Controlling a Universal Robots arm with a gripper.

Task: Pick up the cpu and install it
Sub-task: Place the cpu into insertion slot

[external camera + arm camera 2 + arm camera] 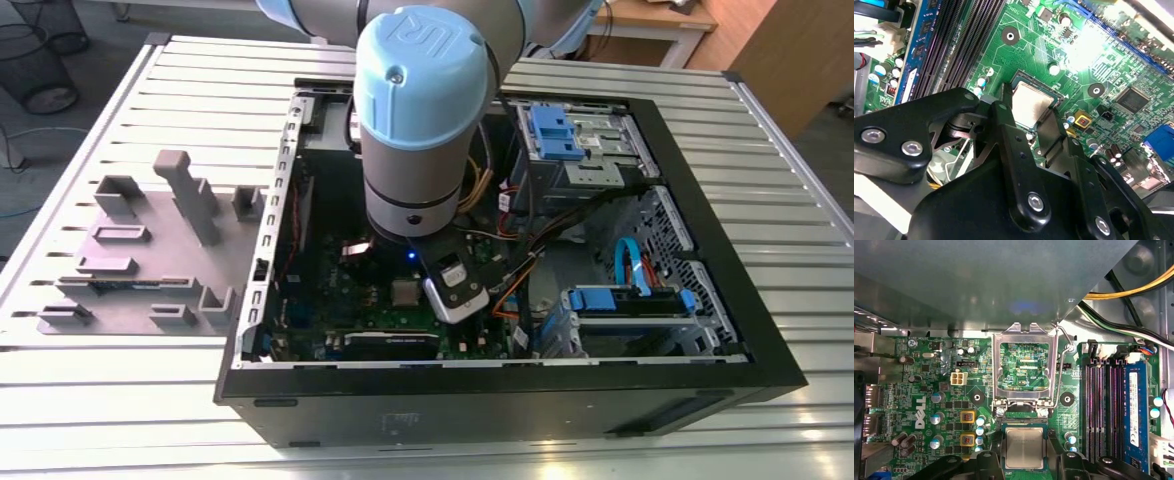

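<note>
The cpu (1024,447), a small silvery square chip, lies level in the motherboard socket, and it also shows in the second wrist view (1030,100). My gripper (1024,446) reaches down over it inside the open computer case (507,385). Its black fingers (997,441) stand against two opposite edges of the chip, shut on it. In the second wrist view the gripper (1029,107) partly covers the chip's near edge. The metal socket frame (1026,337) is flipped up and open just beyond the chip, with its lever (1066,347) raised. The arm's wrist (414,120) hangs over the board.
Black memory slots (1101,410) and a blue memory stick (1134,410) run beside the socket. A grey metal wall (979,280) and yellow and black cables (1134,290) lie beyond the open frame. Lilac-grey holder blocks (147,250) stand outside the case at the exterior view's left.
</note>
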